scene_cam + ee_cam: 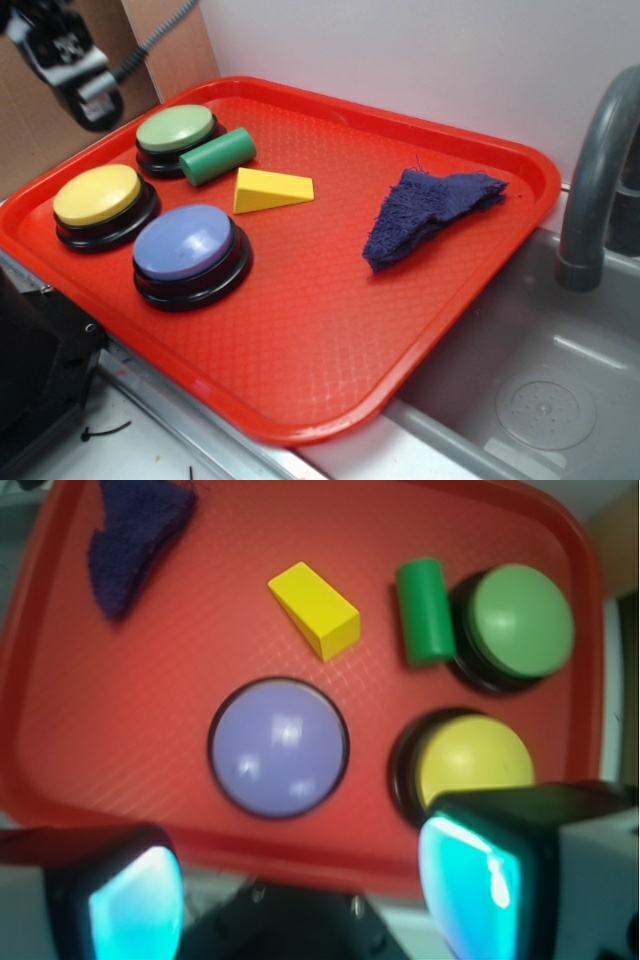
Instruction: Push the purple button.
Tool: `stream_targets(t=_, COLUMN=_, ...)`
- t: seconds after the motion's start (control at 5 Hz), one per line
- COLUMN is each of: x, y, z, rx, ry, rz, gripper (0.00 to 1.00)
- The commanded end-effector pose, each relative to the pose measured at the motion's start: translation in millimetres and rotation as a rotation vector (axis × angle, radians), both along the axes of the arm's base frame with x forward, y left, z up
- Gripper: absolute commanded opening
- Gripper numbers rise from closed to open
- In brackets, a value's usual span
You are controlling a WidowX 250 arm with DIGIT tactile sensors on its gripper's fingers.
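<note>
tool (300,900): released, holding nothing | purple button (279,747): on red tray (200,660), untouched

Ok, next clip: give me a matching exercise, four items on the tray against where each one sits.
Items:
1. purple button
2. green cylinder
3. yellow wedge
4. blue cloth

Places:
A. lying against the green button
B. alone on the tray's sink side
C. mid-tray, right of the cylinder in the exterior view
D. near the tray's front edge, beside the yellow button

Pairs: 1-D, 2-A, 3-C, 4-B
</note>
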State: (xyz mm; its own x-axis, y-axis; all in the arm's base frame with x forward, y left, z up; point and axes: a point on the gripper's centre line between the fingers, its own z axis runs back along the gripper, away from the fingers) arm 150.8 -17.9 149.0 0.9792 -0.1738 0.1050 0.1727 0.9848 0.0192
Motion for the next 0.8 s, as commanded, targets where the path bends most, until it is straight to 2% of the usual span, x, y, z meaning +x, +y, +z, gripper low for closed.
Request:
stream_targets(t=0.0, x=23, y=2, z=-45, rx=0.076, ry=0.018, rz=-0.061, gripper=1.00)
stream_targets(t=0.2, x=22, y=1, z=-63, rx=0.004, ry=-0.004, rz=-0.076, gripper=1.00)
stream_targets(t=0.4, x=7, y=5, z=-83, rx=-0.004, ry=-0.060, rz=-0.061, gripper=1.00)
stream_targets(t=0.6, x=12, y=9, z=-102, rx=-0.019, ry=-0.035, rz=-0.082, gripper=1.00)
